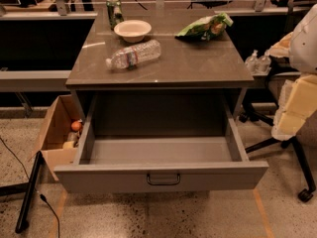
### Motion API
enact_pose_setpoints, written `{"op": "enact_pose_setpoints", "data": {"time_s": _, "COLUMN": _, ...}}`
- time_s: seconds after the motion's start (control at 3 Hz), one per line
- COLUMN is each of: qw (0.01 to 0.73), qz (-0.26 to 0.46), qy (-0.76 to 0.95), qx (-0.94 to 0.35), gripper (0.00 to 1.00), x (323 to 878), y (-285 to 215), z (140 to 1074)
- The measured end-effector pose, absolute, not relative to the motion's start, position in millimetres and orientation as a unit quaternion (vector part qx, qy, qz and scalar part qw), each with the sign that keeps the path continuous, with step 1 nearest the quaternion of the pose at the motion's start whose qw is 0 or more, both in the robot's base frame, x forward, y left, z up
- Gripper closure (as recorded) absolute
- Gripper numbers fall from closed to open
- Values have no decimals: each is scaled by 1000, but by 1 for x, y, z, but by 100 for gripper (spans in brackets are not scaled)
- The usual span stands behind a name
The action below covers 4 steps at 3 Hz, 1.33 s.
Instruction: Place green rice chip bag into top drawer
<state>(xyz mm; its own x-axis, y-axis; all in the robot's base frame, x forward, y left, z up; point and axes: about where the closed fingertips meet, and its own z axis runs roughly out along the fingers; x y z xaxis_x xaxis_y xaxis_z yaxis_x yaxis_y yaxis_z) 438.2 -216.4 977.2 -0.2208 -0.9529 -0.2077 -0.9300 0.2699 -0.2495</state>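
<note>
The green rice chip bag [205, 28] lies on its side at the back right of the grey cabinet top [198, 66]. The top drawer [99, 177] is pulled fully open below it, and nothing shows inside. Its dark pull handle [163, 179] sits at the centre of the front panel. My gripper [293, 110], a pale cream shape under the white arm [304, 33], hangs at the right edge of the view. It is to the right of the cabinet, apart from the bag and the drawer, and holds nothing that I can see.
A clear water bottle [133, 56] lies on the cabinet top. A white bowl [132, 30] and a green drink can [114, 12] stand behind it. A brown cardboard box [57, 133] with fruit sits on the floor at left. Chair legs [297, 155] stand at right.
</note>
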Motion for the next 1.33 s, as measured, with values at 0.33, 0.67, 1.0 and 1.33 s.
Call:
{"op": "enact_pose_setpoints", "data": {"time_s": 0.33, "qw": 161, "qz": -36, "qy": 780, "qx": -603, "gripper": 0, "x": 438, "y": -216, "z": 977}}
{"op": "enact_pose_setpoints", "data": {"time_s": 0.67, "qw": 168, "qz": -39, "qy": 781, "qx": -601, "gripper": 0, "x": 440, "y": -216, "z": 979}}
{"op": "enact_pose_setpoints", "data": {"time_s": 1.0, "qw": 215, "qz": -55, "qy": 774, "qx": -593, "gripper": 0, "x": 468, "y": -221, "z": 987}}
{"op": "enact_pose_setpoints", "data": {"time_s": 1.33, "qw": 284, "qz": -104, "qy": 741, "qx": -599, "gripper": 0, "x": 536, "y": -234, "z": 1005}}
